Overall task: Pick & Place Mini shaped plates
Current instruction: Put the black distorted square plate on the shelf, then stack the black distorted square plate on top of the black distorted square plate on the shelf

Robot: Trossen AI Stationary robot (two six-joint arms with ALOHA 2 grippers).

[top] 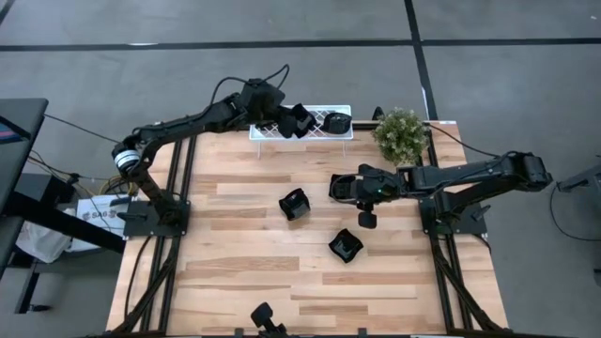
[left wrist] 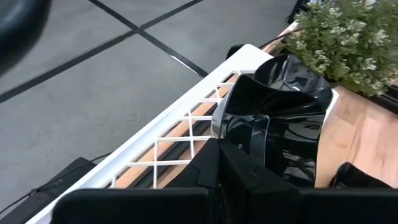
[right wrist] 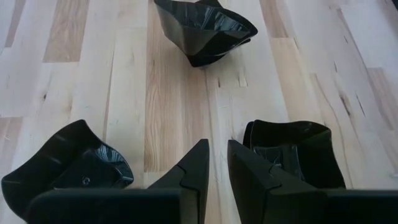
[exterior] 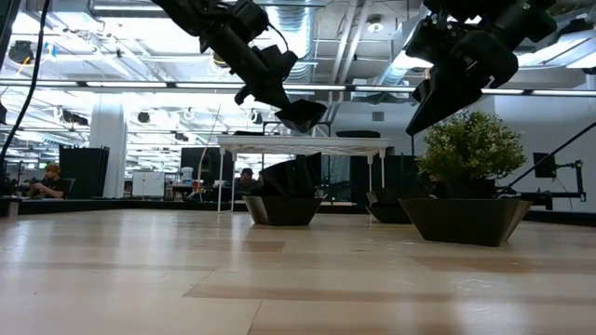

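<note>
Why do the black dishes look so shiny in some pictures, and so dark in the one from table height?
Left wrist view: white glare streaks the held dish over the white rack. Low view: bright ceiling lights behind leave the dishes and plant nearly silhouettes. Right wrist view: soft highlights on the dish rims.

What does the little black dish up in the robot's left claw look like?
The dish is small, glossy black, like thin shiny plastic, deep with angular folded walls. The left gripper is shut on its rim and holds it tilted in the air over the white lattice rack, near the table's far edge. Only the gripper touches it. Another black dish sits on the rack beside it.
</note>
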